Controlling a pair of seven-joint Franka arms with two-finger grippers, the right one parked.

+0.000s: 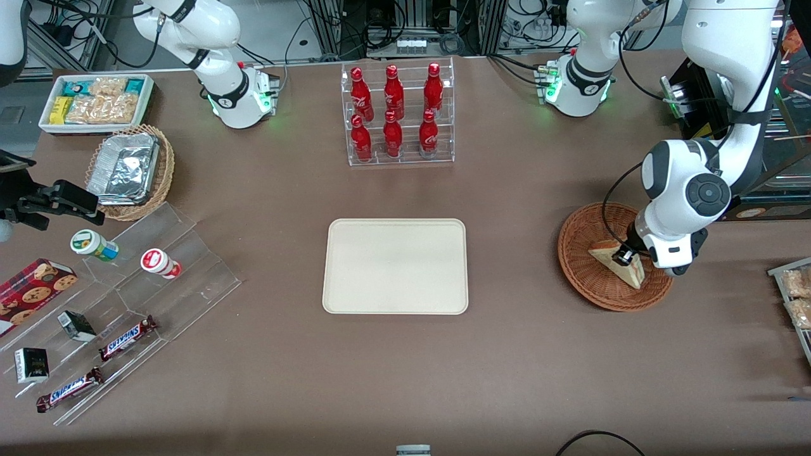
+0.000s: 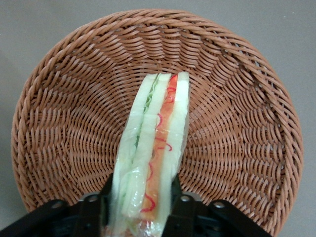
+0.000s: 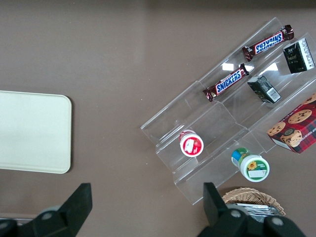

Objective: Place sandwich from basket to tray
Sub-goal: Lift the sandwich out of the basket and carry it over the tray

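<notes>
Claw: the left arm's claw point(image 2: 140, 207) is down in the basket, its two fingers point(image 2: 101, 207) closing on the flat bread faces of the sandwich, one on each side.
Sandwich: the sandwich point(image 2: 153, 148) stands on edge in the basket with its cut edge facing the wrist camera, showing pale bread, a red-orange layer and a little green; a clear wrap shines over it.
Handling: it looks light and soft, so a hard squeeze would likely crush the bread or push the filling out; the wrap may be slippery.
Where to hold: across the two flat faces near the thick end, as the claw sits now, seems the sound choice; pinching the filling edge would risk splitting it.
Basket: the reddish-brown basket point(image 1: 611, 282) sits on the bench point(image 1: 507, 354) toward the working arm's end, sandwich point(image 1: 621, 263) inside.
Tray: the cream tray point(image 1: 396, 266) lies flat mid-bench, well apart from the basket, nothing on it.
Stage: grasp being made, lift not yet done.
</notes>
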